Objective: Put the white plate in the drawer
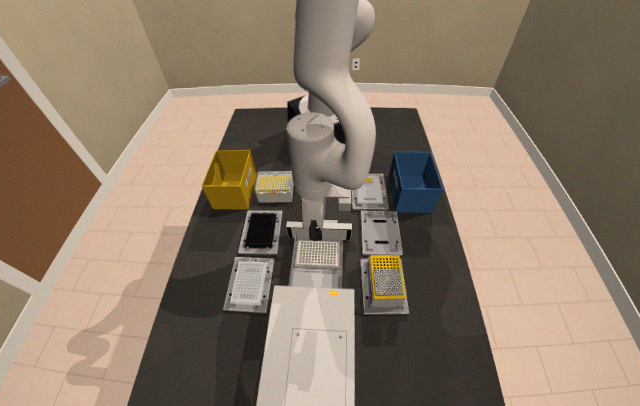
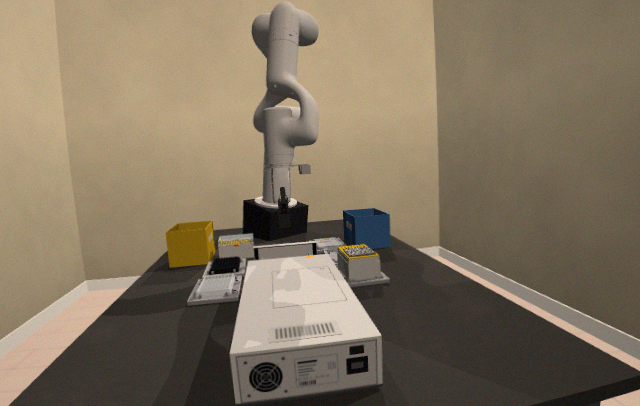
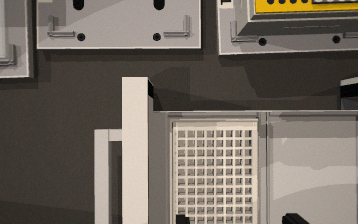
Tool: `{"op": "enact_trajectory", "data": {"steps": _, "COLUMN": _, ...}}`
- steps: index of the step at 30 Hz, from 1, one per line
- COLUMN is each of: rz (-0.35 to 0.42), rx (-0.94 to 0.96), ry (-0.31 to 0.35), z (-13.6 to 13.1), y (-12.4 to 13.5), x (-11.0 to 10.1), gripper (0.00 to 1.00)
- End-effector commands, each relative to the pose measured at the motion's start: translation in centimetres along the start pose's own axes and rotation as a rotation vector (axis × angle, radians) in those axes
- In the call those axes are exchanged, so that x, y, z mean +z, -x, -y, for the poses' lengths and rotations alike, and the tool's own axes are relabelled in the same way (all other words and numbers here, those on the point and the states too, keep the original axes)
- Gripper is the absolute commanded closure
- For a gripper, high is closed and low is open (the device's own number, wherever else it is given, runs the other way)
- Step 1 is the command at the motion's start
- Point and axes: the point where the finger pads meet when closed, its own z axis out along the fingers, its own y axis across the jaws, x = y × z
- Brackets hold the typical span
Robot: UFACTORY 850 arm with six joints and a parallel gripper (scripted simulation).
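Observation:
The white plate (image 1: 317, 253) lies flat in the open drawer (image 1: 316, 269) of the cooler CD (image 1: 312, 342), in the place nearest the drawer front (image 1: 318, 229), with its long side across the drawer. In the wrist view the plate (image 3: 215, 172) sits between the locators, and the place beside it (image 3: 312, 170) is empty. CD's lamp (image 1: 333, 292) is lit orange. My gripper (image 1: 314, 233) hangs well above the drawer front, as the exterior view (image 2: 282, 201) shows. Its fingertips stand partly apart with nothing between them.
An empty nest (image 1: 381, 232) and a yellow tip rack (image 1: 387, 276) stand to the right of the drawer. A black plate (image 1: 261, 230) and a clear plate (image 1: 249, 282) sit on nests to the left. A yellow bin (image 1: 228, 177) and a blue bin (image 1: 415, 180) stand further back.

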Motion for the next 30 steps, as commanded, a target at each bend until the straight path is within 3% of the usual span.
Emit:
{"op": "enact_trajectory", "data": {"steps": 1, "rz": -0.001, "rx": 0.0, "ry": 0.002, "z": 1.6, "y": 0.0, "x": 0.2, "gripper": 1.0}}
{"op": "enact_trajectory", "data": {"steps": 30, "rz": -0.001, "rx": 0.0, "ry": 0.001, "z": 14.0, "y": 0.0, "x": 2.2, "gripper": 1.0}}
